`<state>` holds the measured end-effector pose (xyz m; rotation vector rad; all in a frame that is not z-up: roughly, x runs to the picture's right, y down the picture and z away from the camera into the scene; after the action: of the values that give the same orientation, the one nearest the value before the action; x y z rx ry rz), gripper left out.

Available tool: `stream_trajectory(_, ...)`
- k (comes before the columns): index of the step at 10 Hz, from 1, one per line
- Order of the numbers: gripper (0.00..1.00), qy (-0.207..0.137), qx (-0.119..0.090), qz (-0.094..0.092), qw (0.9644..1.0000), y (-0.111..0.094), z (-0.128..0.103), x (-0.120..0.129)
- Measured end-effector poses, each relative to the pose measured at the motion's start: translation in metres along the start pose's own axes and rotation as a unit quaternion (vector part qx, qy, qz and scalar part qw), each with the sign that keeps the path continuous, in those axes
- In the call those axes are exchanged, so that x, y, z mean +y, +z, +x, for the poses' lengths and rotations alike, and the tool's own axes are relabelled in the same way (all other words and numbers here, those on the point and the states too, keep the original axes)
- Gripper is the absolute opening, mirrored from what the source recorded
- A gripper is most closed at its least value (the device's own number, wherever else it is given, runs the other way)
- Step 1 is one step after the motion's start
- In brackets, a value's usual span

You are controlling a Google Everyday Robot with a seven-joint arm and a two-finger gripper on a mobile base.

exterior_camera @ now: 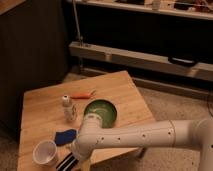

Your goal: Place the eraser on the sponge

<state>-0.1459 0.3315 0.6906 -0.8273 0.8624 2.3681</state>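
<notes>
The long flat black eraser with white lengthwise stripes [64, 163] lies at the wooden counter's [45, 102] near edge, between the white cup [45, 152] and the arm, apart from the small dark blue sponge [65, 136]. The end effector [74, 159] hangs over it, spread wide, seemingly gripping nothing. The eraser looks light and stiff, best pinched across its narrow width. The cup crowds the left.

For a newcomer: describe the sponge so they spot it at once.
On the wooden table, look front left, between the white cup and the green bowl. The sponge lies flat there, just beyond the gripper at the front edge. It alone is dark blue; the nearby eraser is black with white stripes.
</notes>
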Motion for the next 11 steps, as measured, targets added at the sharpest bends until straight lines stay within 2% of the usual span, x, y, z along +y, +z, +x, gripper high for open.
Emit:
stream_trajectory(4, 0.8, 0.005, 0.017, 0.014, 0.9997, 0.002, -0.001, 0.008)
stream_trajectory(8, 0.8, 0.01, -0.002, 0.036, 0.9993, 0.013, -0.006, 0.005)
stream_trajectory(11, 0.8, 0.014, -0.011, 0.04, 0.999, 0.02, -0.01, 0.0)
